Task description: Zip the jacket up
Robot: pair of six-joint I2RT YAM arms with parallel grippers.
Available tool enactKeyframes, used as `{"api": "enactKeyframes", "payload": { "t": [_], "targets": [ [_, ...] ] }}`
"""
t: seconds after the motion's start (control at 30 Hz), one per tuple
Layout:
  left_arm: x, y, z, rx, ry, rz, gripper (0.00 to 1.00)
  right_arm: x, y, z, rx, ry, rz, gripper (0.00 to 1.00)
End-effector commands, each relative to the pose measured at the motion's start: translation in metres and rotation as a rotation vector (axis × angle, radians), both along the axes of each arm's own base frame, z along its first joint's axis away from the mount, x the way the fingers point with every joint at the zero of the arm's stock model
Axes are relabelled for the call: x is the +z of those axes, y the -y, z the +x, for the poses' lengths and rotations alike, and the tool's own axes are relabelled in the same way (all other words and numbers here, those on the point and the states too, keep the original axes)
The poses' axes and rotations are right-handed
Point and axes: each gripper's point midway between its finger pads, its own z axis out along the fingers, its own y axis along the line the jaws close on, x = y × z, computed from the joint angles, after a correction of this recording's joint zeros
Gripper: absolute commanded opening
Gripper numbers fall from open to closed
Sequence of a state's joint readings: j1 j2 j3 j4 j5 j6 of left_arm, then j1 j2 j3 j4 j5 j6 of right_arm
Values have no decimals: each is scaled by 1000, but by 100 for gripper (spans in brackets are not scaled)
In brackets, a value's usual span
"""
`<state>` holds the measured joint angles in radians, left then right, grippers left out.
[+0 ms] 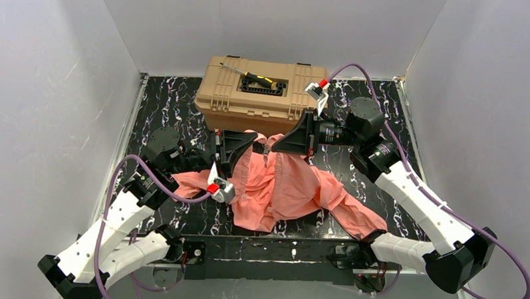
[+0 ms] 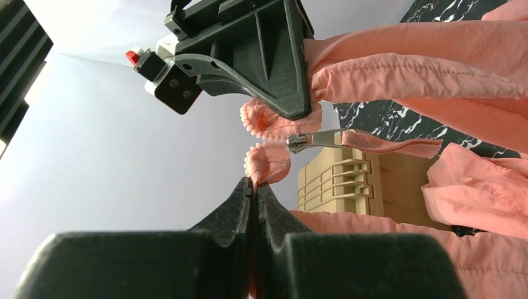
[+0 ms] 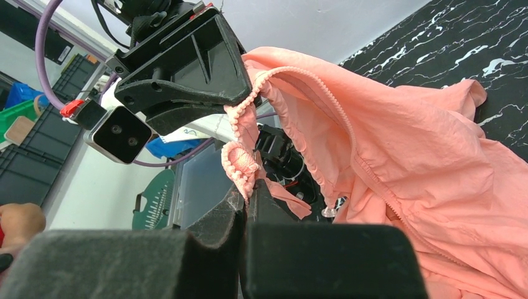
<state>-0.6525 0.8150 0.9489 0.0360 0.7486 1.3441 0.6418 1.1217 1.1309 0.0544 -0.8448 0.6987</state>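
Observation:
The salmon-pink jacket [image 1: 281, 186] lies crumpled and open on the black marble table [image 1: 164, 113], its hem end lifted between my two grippers. In the left wrist view my left gripper [image 2: 256, 182] is shut on one ruffled zipper edge [image 2: 268, 163]. Just above it, my right gripper [image 2: 297, 114] pinches the other zipper edge. The metal slider [image 2: 297, 142] and its pink pull tab [image 2: 389, 145] stick out beside that edge. In the right wrist view my right gripper [image 3: 247, 190] is shut on the toothed edge [image 3: 240, 163], with my left gripper [image 3: 244, 98] close above. From the top, both grippers [image 1: 261, 148] [image 1: 276, 148] meet tip to tip.
A tan toolbox [image 1: 257, 93] stands at the back of the table just behind the grippers, with a black and yellow tool [image 1: 261, 81] on its lid. White walls close in the left, right and back. A sleeve [image 1: 353, 216] trails toward the right arm's base.

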Motion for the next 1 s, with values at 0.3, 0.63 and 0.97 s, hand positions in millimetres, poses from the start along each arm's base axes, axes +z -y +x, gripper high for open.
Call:
{"api": "enactKeyframes", "payload": {
  "t": [0.3,0.63,0.97],
  "targets": [
    [8,-1,-12,-35,32,-9,0,19,6,-5,9,14,44,1],
    [7,-1,-14,-44,21,-3,0,23,9,-6,11,33,50,1],
    [1,-1,-17,-56,-15,16,0,25,10,-10,44,78,28,1]
  ]
}}
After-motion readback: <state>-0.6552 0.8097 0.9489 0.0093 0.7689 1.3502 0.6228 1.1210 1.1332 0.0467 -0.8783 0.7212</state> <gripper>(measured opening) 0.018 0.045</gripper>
